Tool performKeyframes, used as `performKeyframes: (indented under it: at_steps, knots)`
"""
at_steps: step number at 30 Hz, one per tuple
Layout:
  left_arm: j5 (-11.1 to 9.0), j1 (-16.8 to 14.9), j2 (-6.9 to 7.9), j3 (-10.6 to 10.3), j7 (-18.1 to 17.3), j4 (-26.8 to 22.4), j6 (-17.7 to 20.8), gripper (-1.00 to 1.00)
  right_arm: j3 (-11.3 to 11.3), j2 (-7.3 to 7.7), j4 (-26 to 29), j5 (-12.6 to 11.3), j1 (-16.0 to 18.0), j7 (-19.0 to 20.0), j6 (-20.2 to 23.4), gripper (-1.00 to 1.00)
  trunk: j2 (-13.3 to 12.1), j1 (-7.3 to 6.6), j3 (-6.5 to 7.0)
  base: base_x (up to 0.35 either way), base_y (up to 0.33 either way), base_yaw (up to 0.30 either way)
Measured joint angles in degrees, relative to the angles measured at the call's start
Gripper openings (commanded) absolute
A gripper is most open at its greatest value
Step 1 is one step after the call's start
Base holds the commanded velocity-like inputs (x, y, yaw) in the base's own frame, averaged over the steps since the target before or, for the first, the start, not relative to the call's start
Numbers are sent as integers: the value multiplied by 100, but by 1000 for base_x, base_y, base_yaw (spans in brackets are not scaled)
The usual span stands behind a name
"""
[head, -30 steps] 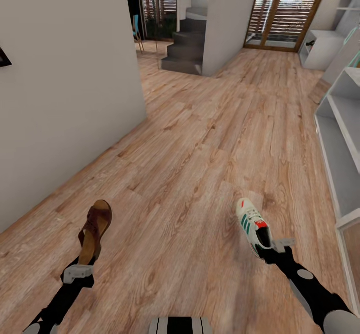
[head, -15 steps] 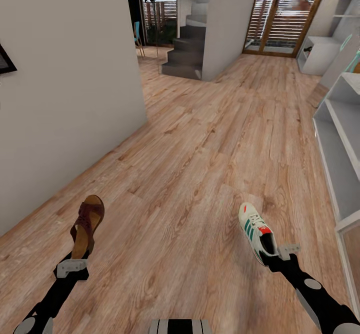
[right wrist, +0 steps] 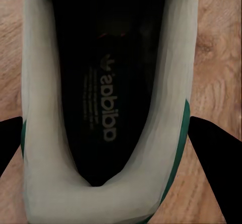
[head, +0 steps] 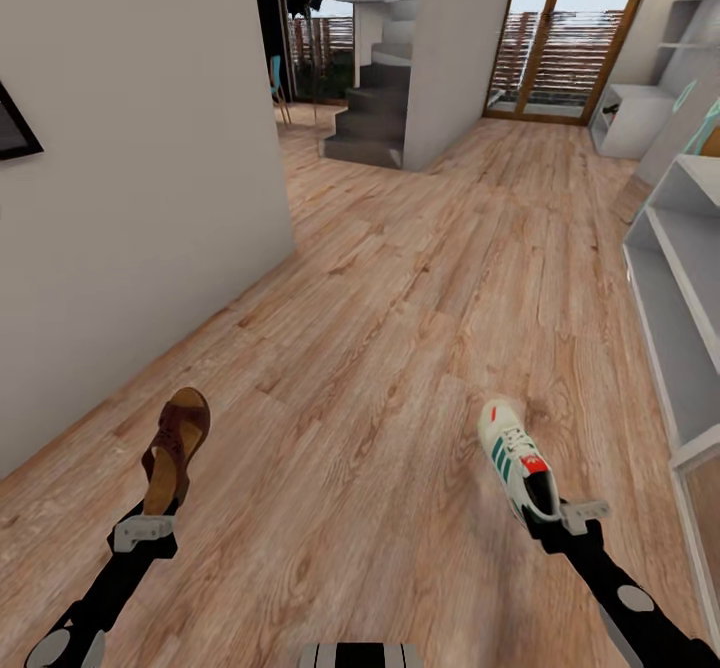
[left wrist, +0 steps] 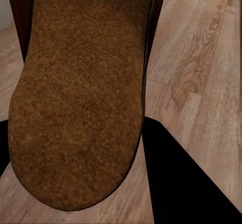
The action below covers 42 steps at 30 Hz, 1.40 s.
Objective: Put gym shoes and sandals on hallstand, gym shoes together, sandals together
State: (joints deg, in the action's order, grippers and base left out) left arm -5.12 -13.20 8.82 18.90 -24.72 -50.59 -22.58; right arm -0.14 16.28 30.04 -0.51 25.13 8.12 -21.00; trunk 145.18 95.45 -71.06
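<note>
1. Sandal [head: 174, 451], at left, is carried heel-first by the left gripper [head: 146, 531], clear of the wood floor [head: 380, 348] and pointing ahead beside the white wall [head: 130, 178]. In the left wrist view its tan footbed [left wrist: 75, 98] runs straight out between the dark fingers [left wrist: 176, 183], which appear closed on the heel.

2. Sneaker [head: 518, 462], at right, sits the same way in the right gripper [head: 568, 526], toe forward and lifted off the planks. In the right wrist view its dark lining [right wrist: 106, 98] and cream collar lie between the black fingers [right wrist: 217, 163], which appear clamped on the heel.

3. Rack [head: 680, 328], at the far right edge, shows pale grey shelves just beside the sneaker arm; no shoe is seen on it.

4. Risk, as judged: each shoe hangs out long from a grip at its heel alone, so a sharp turn of the base or a quick swing could make it pivot or slip and drop back to the floor.

5. Risk, as judged: the sneaker's toe leads the arm, so a turn toward the rack could knock it on a shelf edge and twist it loose.
</note>
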Motion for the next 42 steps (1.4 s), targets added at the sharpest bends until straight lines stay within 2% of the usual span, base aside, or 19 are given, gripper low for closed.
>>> performKeyframes:
  at_steps: [1, 2, 4, 7, 13, 21, 42]
  knots:
    - [3, -2, 3, -8, -6, -9, 3, -100, -4, -2, 49, -3, -70, -62, -65, -100, 0, 0, 8, 0, 0, 0]
    - [17, -3, 4, -33, -35, -5, -5, -100, -16, -6, 342, -22, -307, -221, -178, -100, 0, 0, 13, 0, 0, 0]
    - [50, 0, -5, -66, -77, 20, -18, -100, -15, -18, 638, -29, -471, -314, -222, -100, 0, 0, 20, 0, 0, 0]
    - [178, 12, -8, -109, -133, 48, -19, -100, -15, -34, 823, -39, -574, -372, -234, -100, 0, 0, 24, 0, 0, 0]
    - [379, 20, -22, -137, -171, 79, -16, -100, -14, -66, 864, -48, -622, -406, -237, -100, 0, -2, 27, 108, 0, 0]
    - [517, 22, -58, -149, -179, 90, -16, -100, -16, -129, 783, -53, -633, -425, -244, -100, 0, -3, 28, 263, 0, 0]
    - [544, 28, -67, -145, -181, 92, -70, -100, -13, -178, 753, -94, -639, -441, -247, -100, 0, -2, 57, 305, 0, -34]
